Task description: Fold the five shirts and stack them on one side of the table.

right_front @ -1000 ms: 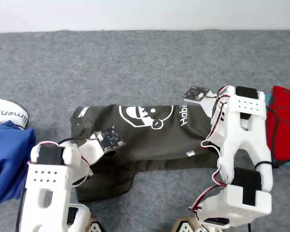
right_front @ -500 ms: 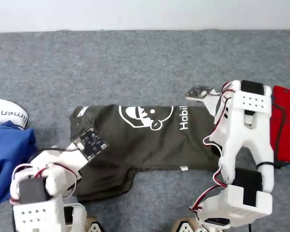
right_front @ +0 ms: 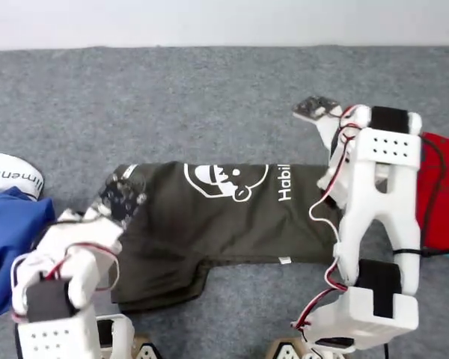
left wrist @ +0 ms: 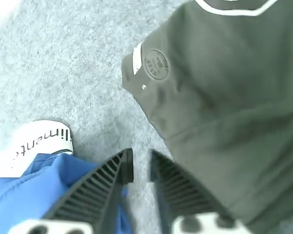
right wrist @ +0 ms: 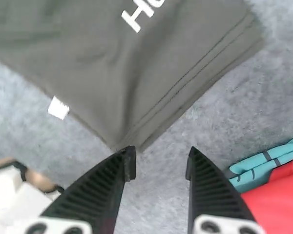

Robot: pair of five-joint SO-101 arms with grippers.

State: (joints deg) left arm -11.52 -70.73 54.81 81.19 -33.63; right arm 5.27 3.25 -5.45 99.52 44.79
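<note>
Left pincer (left wrist: 140,166): the two ribbed fingers stand close together with a slim gap between them and nothing in it. It hangs over bare grey table (right_front: 209,97), between the blue shirt and the near end of the dark shirt.
Right pincer (right wrist: 160,161): its fingers are partly open and hold nothing. It is above bare table, just off a corner of the dark shirt where the layered hem edges meet.
Left arm (right_front: 60,277): it rises from the table edge at about 7 o'clock, with its wrist over the dark shirt's 9 o'clock end.
Right arm (right_front: 374,194): it rises at about 5 o'clock and stretches toward 1 o'clock, across the dark shirt's 3 o'clock end.
Dark shirt (right_front: 224,217): it lies spread in the middle of the table, its length running from 9 to 3 o'clock, with a white graphic and white lettering facing up. A round printed label sits at its 9 o'clock end, one flap juts toward 6 o'clock, and a small white tag lies at its 6 o'clock edge.
Blue shirt (right_front: 11,239): bunched at the 8 o'clock edge, near the left pincer.
White cloth (right_front: 11,176): a rounded bundle with dark lettering at 9 o'clock, touching the blue shirt.
Red shirt (right_front: 441,194): at the 3 o'clock edge, partly behind the right arm.
Teal cloth (right wrist: 263,163): it peeks out beside the red shirt, near the right pincer.
</note>
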